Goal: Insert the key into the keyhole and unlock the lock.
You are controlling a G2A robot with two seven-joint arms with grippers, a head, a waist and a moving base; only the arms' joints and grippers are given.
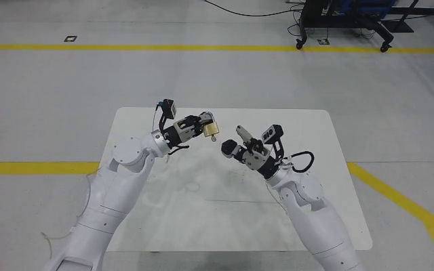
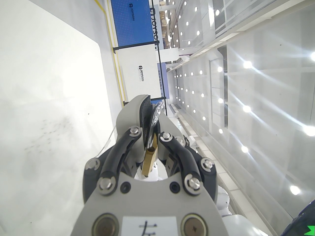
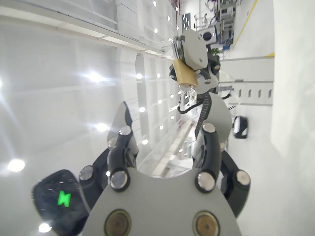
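Brass padlock (image 3: 185,73) with a steel shackle hangs in the air above the white table (image 1: 305,203). Nearest you in the right wrist view, the right gripper (image 3: 167,124) is spread wide and empty, just short of the padlock. Beyond it, a small silver key (image 3: 191,94) juts from the padlock's underside and seems to be seated in the keyhole already. Farther still, the left gripper (image 3: 178,42) pinches the shackle. You look to be at the handover step: close squarely on the padlock's body, then open the left.
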